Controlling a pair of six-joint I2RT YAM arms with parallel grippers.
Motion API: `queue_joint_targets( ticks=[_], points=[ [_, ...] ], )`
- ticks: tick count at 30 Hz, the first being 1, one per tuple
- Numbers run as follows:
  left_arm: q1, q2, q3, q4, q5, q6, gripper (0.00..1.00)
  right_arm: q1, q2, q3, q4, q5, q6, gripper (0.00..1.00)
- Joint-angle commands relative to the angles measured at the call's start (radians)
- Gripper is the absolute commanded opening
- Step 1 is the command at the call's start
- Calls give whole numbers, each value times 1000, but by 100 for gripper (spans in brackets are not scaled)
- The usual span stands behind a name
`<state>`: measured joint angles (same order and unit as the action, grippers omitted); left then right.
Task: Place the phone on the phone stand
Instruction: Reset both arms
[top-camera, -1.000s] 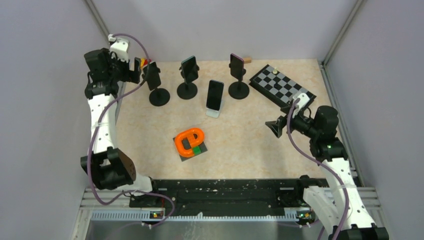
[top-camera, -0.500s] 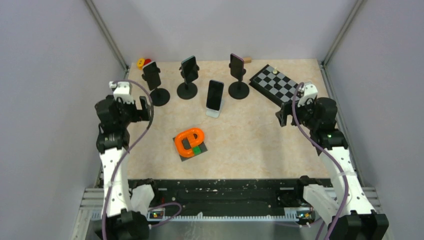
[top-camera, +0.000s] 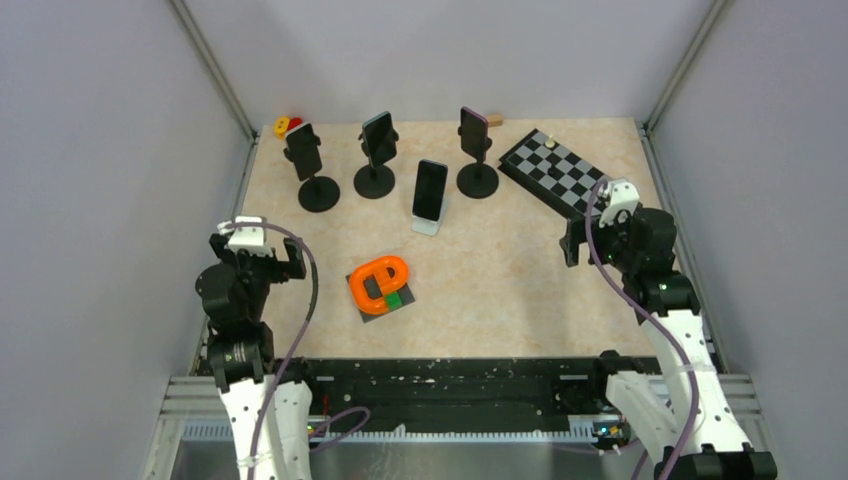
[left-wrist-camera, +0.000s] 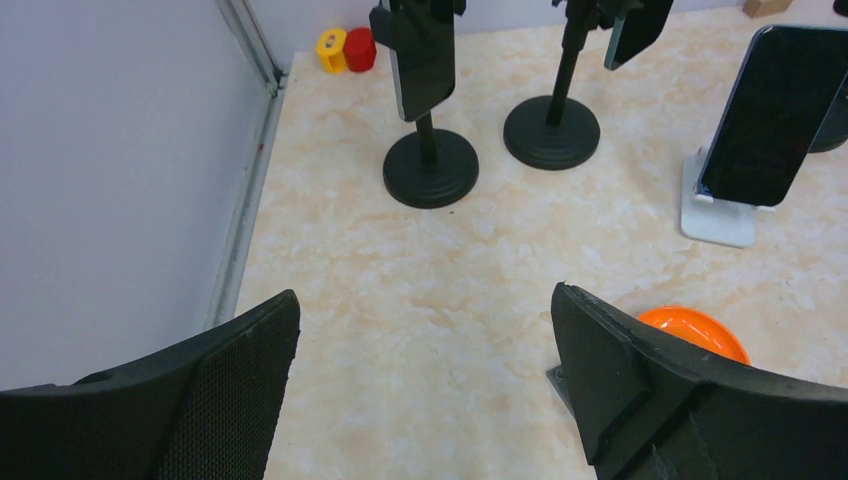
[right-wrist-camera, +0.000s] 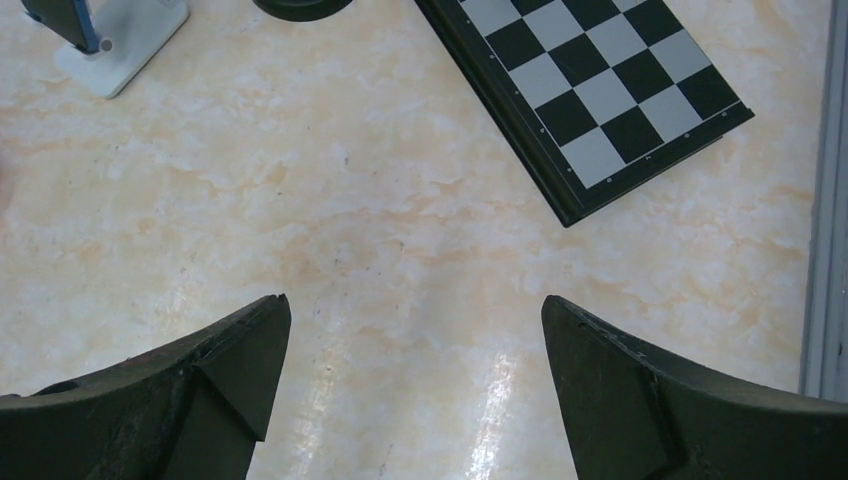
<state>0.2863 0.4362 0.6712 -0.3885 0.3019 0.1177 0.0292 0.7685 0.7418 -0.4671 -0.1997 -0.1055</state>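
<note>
Beige marble worktop (top-camera: 500, 290), grey walls. The phone (top-camera: 304, 152) sits on its phone stand (top-camera: 318, 193) by the far-left corner, so I reckon that's why left tool (left-wrist-camera: 422, 300) and right tool (right-wrist-camera: 415, 305) hang spread wide, empty.

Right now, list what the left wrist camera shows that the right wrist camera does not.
Only the left wrist view: the left gripper, open; the left black stand and middle black stand, both occupied; the orange toy; small yellow and red pieces in the far corner. Only the right wrist view: the right gripper, open, and the chessboard. Both: the marbled table and the white stand, whose phone is mostly cut off in the right wrist view.
</note>
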Motion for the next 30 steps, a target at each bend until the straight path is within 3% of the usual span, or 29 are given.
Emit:
queue_joint_targets(
  ticks=[1, 5, 19, 30],
  points=[
    [4, -60, 18, -16, -22, -7, 99, -9, -30, 5, 3, 49, -43, 98],
    [3, -63, 44, -50, -32, -2, 99, -9, -100, -12, 13, 78, -49, 98],
    [4, -125, -6, -93, -12, 68, 99, -10, -308, -12, -38, -49, -59, 98],
    [4, -132, -17, -100, -9, 92, 99, -10, -322, -19, -54, -95, -77, 98]
  ],
)
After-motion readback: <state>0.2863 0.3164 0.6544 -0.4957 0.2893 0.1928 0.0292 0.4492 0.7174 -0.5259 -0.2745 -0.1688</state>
